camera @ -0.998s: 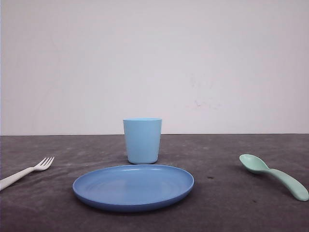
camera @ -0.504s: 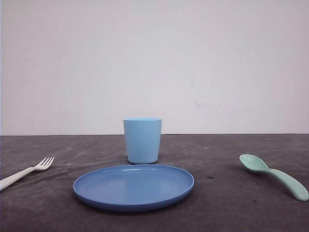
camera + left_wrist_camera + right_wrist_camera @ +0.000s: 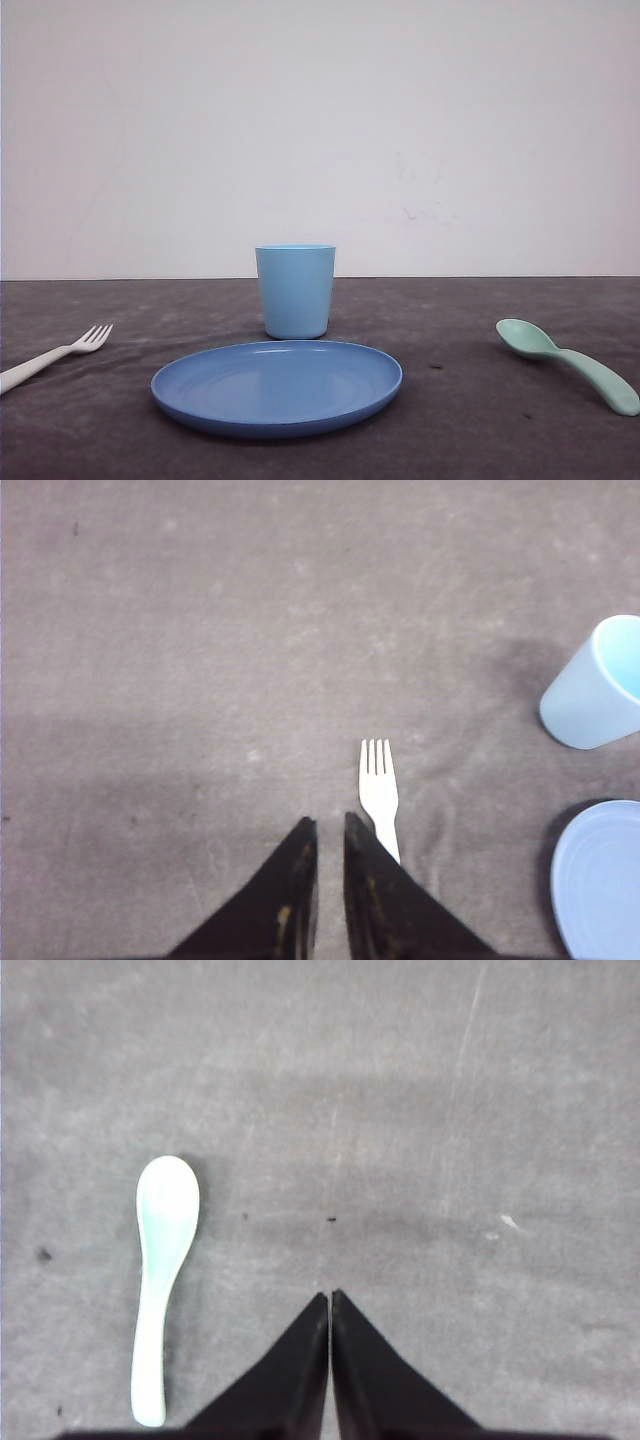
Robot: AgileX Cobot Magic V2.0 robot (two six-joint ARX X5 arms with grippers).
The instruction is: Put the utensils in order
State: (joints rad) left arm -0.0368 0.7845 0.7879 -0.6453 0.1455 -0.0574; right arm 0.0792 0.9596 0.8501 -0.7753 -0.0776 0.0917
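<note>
Your left end effector (image 3: 330, 825), fingers nearly together, hovers just beside the white fork (image 3: 379, 790). Your right end effector (image 3: 330, 1298), pressed together, sits apart from the mint-green spoon (image 3: 160, 1270) (both utensils lie on the worktop (image 3: 480, 400), flanking the plate (image 3: 277, 385)).

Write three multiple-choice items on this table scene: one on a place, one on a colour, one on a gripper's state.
1. Where does the light blue plastic cup stand?
A. behind the round blue plate
B. on the plate
C. right of the spoon

2. What colour is the thick-handled plastic spoon?
A. red
B. mint green
C. black

3. How is the right gripper?
A. shut on the spoon
B. wide open
C. shut, holding nothing

Answers:
1 A, the cup rises just beyond the plate's far rim in the front view.
2 B, it lies pale green on the grey table.
3 C, its fingertips meet above bare table, the spoon lying apart.
</note>
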